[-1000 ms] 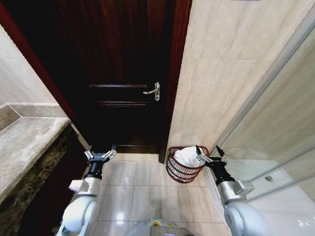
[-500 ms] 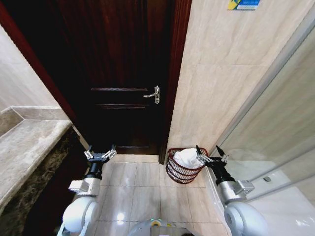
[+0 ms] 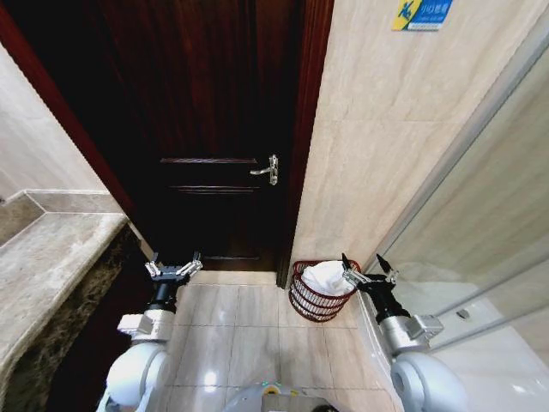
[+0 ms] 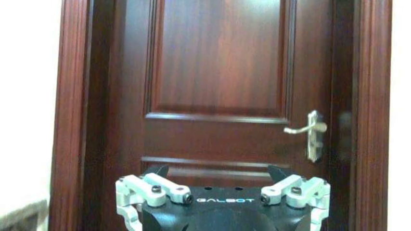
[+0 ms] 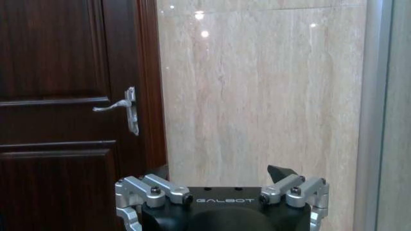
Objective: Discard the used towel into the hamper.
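Note:
The hamper (image 3: 319, 297), a dark reddish-brown wire basket, stands on the tiled floor by the door frame. A white towel (image 3: 327, 275) lies bunched inside it, rising above the rim. My right gripper (image 3: 368, 266) hangs open just to the right of the hamper's rim, with nothing between its fingers. My left gripper (image 3: 174, 265) is open and empty in front of the dark wooden door (image 3: 214, 129), well left of the hamper. Both grippers' black tips (image 4: 218, 173) (image 5: 218, 172) point at the door and wall in the wrist views.
The door is closed, with a metal lever handle (image 3: 268, 169). A beige tiled wall (image 3: 386, 146) runs to its right, and a glass partition (image 3: 489, 223) at far right. A stone counter (image 3: 43, 266) lies at left. Floor tiles (image 3: 240, 330) lie between the arms.
The whole head view has shifted downward, and a sign at the wall's top has come into view. Both arms and the towel stay put.

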### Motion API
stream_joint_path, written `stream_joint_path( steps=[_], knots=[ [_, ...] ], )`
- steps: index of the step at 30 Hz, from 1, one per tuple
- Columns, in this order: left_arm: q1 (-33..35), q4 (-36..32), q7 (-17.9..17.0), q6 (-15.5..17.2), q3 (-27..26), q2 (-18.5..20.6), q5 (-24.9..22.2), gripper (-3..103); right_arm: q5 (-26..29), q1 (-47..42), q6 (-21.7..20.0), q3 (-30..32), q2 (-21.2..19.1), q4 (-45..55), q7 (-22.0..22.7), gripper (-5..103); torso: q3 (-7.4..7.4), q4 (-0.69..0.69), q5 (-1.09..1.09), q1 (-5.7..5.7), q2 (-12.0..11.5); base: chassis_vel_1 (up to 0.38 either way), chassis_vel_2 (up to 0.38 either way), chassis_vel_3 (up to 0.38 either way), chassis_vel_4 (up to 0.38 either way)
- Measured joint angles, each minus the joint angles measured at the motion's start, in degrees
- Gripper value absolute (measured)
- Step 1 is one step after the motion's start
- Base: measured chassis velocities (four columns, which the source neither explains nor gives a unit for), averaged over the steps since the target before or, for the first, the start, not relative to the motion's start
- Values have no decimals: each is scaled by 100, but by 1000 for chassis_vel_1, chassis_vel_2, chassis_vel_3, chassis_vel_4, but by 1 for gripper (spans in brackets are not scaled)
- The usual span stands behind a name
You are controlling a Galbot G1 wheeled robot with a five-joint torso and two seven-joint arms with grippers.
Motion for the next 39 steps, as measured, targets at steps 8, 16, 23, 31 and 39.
stream_joint_path(
  steps=[8, 16, 23, 31, 39],
  knots=[
    [-33, -33, 0, -5, -7, 5, -21, 100, 0, 0, 0, 0, 0, 0, 0, 100, 144, -1, 1, 131, 275, 0, 0, 0, 0],
    [-16, -158, -3, 38, -23, 2, -47, 100, 0, 0, 0, 0, 0, 0, 0, 100, 290, 0, 1, 248, 538, 0, 0, 0, 0],
    [-23, -119, -7, 27, -27, 6, -59, 100, 0, 0, 0, 0, 0, -1, 0, 100, 399, 0, 1, 348, 747, 0, 0, 0, 0],
    [-43, -137, -9, 40, -30, 8, -48, 100, 0, 0, 1, 0, 0, 0, 0, 100, 560, 0, 1, 486, 1046, 0, 0, 0, 0],
    [-55, -163, -10, 44, -34, 7, -58, 100, 0, 0, 1, 0, 0, 0, 0, 100, 706, 0, 1, 607, 1313, 0, 0, 0, 0]
  ],
)
